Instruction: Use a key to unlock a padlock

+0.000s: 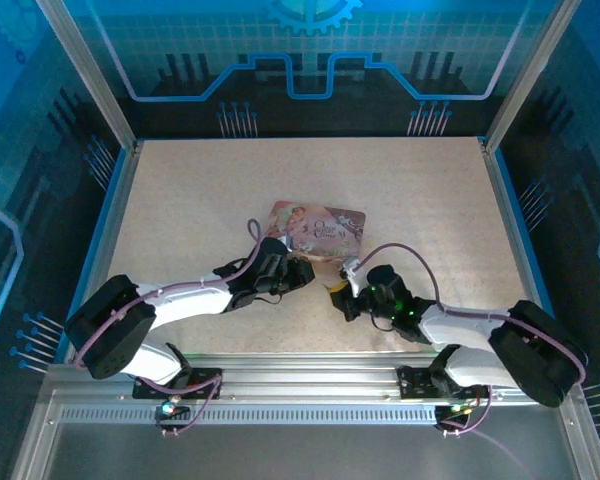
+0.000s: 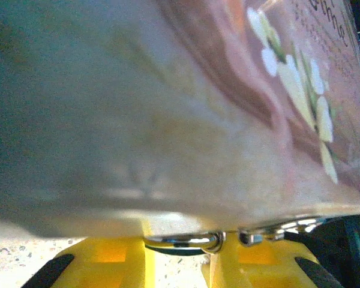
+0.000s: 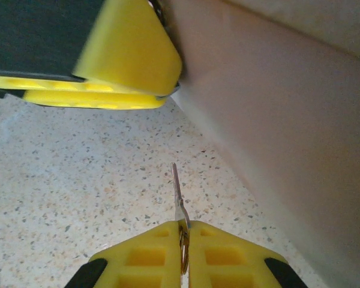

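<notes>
The padlock's thin silvery shackle (image 2: 186, 242) lies across the narrow gap between my left gripper's (image 2: 183, 255) yellow fingers (image 2: 108, 258), touching both; its brass body is hidden. That gripper (image 1: 302, 272) is pressed against the near edge of the pink picture-printed tin (image 1: 320, 228), whose wall (image 2: 198, 108) looms close above the fingers. My right gripper (image 3: 184, 234) is shut on a small silver key (image 3: 178, 192) with a ring, blade pointing forward over the table. It (image 1: 336, 291) sits just right of the left gripper, whose yellow finger (image 3: 129, 54) shows ahead of the key.
The tin's plain side (image 3: 276, 120) runs along the right of the key. Speckled beige tabletop (image 1: 180, 210) lies all around. Metal frame rails and blue panels (image 1: 110, 190) border the table.
</notes>
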You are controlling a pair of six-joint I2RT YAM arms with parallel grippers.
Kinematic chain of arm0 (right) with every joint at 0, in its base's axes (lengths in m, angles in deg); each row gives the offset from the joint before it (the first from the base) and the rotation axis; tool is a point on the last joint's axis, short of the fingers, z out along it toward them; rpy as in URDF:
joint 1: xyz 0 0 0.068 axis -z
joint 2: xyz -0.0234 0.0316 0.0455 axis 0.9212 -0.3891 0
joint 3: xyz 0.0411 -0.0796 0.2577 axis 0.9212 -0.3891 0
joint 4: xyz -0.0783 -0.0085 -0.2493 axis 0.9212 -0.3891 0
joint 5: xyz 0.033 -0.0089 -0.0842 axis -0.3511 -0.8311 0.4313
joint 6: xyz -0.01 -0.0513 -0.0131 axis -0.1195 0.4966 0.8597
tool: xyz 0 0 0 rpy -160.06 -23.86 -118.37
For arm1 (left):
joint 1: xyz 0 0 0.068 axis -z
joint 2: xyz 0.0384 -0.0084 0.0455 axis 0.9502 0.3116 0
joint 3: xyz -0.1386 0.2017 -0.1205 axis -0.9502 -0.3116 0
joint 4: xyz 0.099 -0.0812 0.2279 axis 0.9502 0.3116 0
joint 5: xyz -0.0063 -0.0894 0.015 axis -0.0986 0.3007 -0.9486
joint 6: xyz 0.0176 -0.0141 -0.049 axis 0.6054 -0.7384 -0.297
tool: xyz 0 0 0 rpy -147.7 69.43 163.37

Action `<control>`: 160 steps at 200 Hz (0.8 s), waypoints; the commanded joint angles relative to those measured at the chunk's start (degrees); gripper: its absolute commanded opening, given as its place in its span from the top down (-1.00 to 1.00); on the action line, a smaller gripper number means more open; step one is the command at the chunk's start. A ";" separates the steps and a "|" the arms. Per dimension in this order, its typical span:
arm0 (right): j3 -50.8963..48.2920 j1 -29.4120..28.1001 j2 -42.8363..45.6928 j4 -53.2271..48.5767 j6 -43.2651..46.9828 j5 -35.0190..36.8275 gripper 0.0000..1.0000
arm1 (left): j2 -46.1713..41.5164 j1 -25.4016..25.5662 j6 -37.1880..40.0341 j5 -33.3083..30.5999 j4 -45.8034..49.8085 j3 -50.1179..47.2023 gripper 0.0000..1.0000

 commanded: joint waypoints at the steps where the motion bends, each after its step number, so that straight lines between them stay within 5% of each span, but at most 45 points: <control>1: 2.13 -0.73 -2.38 4.45 2.32 0.82 0.82 | -2.12 0.66 -2.27 2.27 -3.19 0.11 0.79; 160: 4.79 -0.72 -6.15 6.38 4.44 -1.58 0.82 | -3.18 1.16 -2.74 0.87 -2.20 -0.32 0.81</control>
